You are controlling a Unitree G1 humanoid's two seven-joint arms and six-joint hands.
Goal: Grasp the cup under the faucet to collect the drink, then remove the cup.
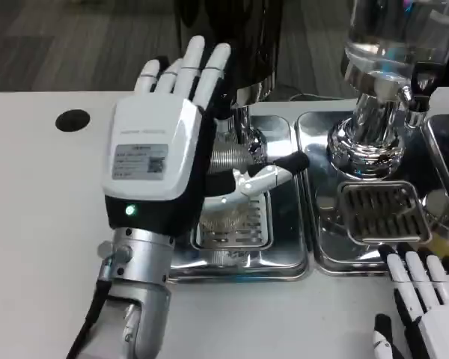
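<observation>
A clear cup [228,218] stands on the grate of the left steel tray [288,258], below the chrome faucet [243,120] of the dark dispenser [232,37]. My left hand [161,149] is raised just left of the cup, with its white back toward the camera. Its fingers [202,67] point forward and up and the thumb [273,173] reaches right across the cup's front. The hand hides much of the cup, and I cannot tell whether they touch. My right hand [425,299] lies low at the front right, fingers straight and apart, holding nothing.
A second dispenser with a clear tank [396,30] and chrome base [367,138] stands on the right tray [322,247], above its grate [378,213]. A black round hole [72,120] marks the white table [37,224] at left.
</observation>
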